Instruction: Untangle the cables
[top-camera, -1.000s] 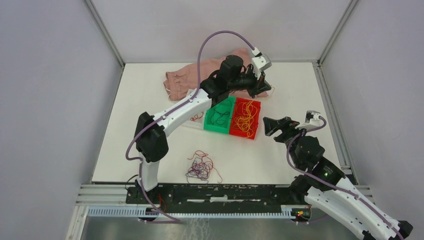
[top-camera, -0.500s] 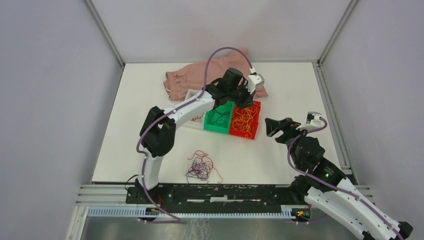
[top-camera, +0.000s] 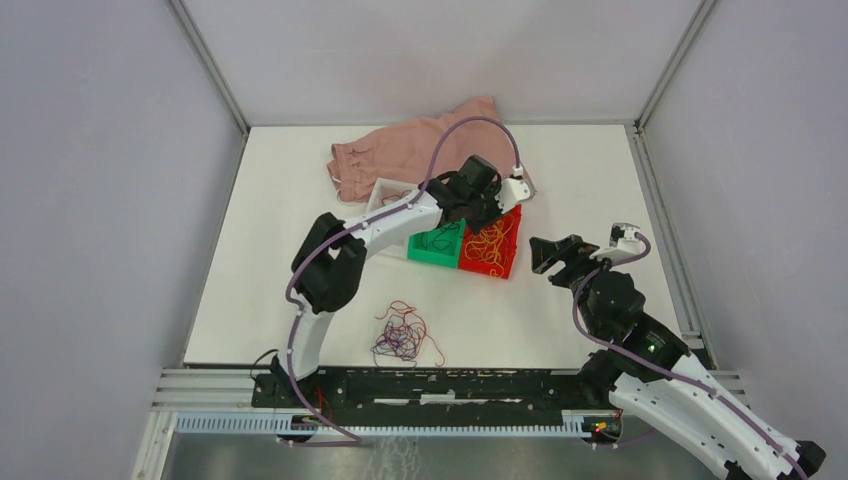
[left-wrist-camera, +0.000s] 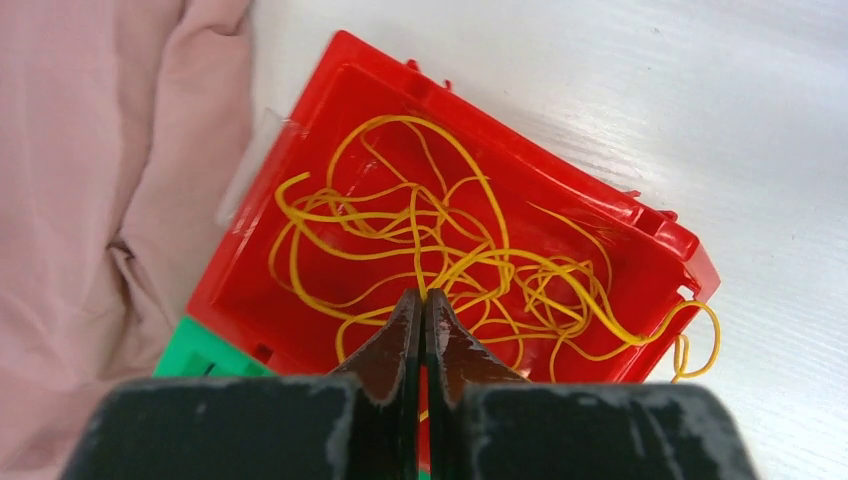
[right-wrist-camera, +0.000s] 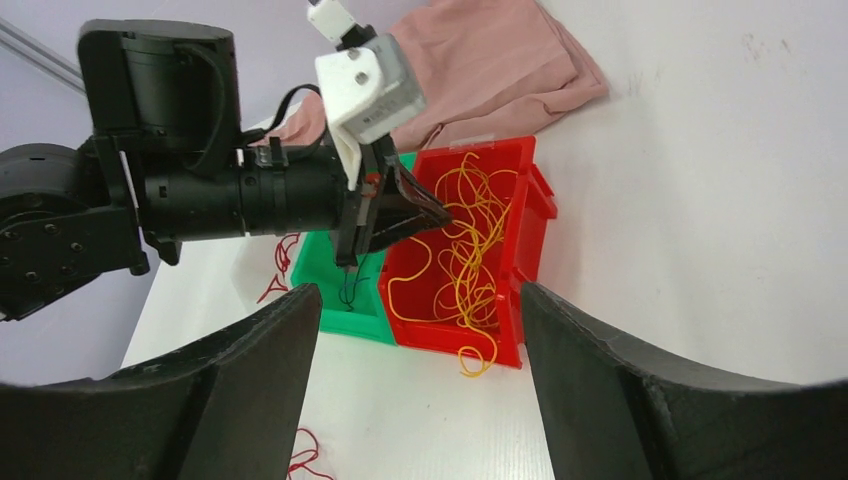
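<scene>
**Q:** How many bins?
**A:** Three, touching — one white bin with red strands, one green bin (top-camera: 432, 257) with dark strands, one red bin (left-wrist-camera: 245, 275) with yellow strands.
**Q:** And the grippers?
**A:** The left gripper (left-wrist-camera: 422, 300) is pressed together over the red bin, and the right gripper (right-wrist-camera: 415, 295) is spread, well apart. One clump of cables (top-camera: 403, 335) lies near the table (top-camera: 290, 200) front edge.

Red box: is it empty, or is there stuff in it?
Not empty: yellow cables lie looped all over the inside of the red box, and one loop hangs out over its edge.
</scene>
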